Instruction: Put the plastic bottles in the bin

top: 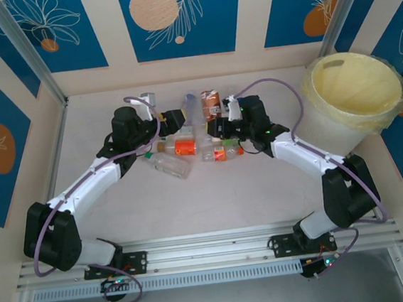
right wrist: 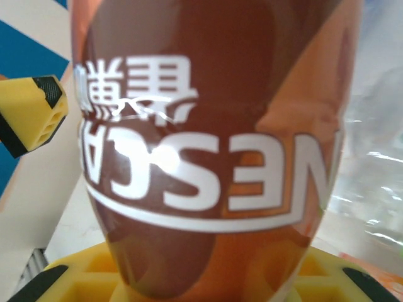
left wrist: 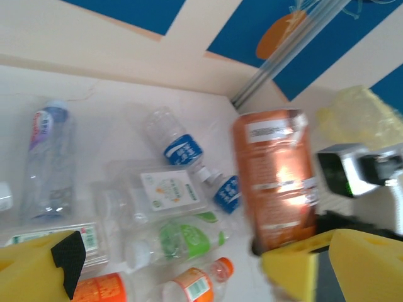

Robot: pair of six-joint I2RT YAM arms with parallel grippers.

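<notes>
Currently, the right gripper (top: 217, 126) has a copper-brown bottle (right wrist: 214, 157) between its yellow fingers (right wrist: 82, 277). The jaws press on the bottle. In the right wrist view the bottle's label appears upside down: "NESCAFE" in large white letters, with white Chinese characters in the line above.

The left gripper (left wrist: 173, 264) hangs over the bottle cluster with its jaws wide apart and nothing between them. In the left wrist view the copper-brown bottle (left wrist: 277, 179) stands upright, just beyond the right-hand finger. White label panels are visible on it, but their print is too blurred to read.

Other bottles lie on the table (top: 192, 202):
- a blue-label bottle (left wrist: 179, 148) with a white mark;
- a white-label bottle (left wrist: 167, 189) with green and orange print;
- a green-label bottle (left wrist: 182, 239);
- an orange-cap bottle (left wrist: 198, 283);
- a blue-cap bottle (left wrist: 47, 163) at far left.

None of their text is legible.

The bin (top: 342, 127) stands at the right rear of the table, well apart from the cluster.
</notes>
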